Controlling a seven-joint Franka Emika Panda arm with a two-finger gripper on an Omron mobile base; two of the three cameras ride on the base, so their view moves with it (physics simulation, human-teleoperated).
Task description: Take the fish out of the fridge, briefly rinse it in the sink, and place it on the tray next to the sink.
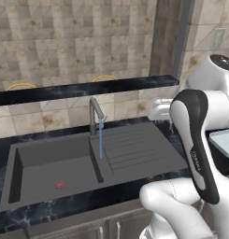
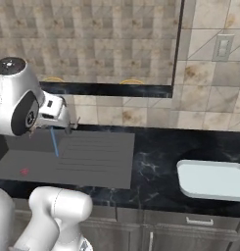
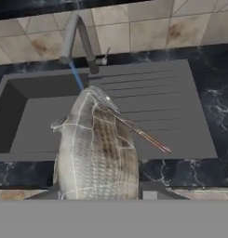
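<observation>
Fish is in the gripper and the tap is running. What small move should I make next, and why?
Probably ease the fish a little further forward and down over the sink, into the water stream. In the hand view the stream from the tap falls just beyond the fish's far tip, and the fish hangs over the basin's near edge, so the rinse looks barely started.

There is small dark writing on the arm (image 1: 198, 158), but it is too blurred to read.
</observation>
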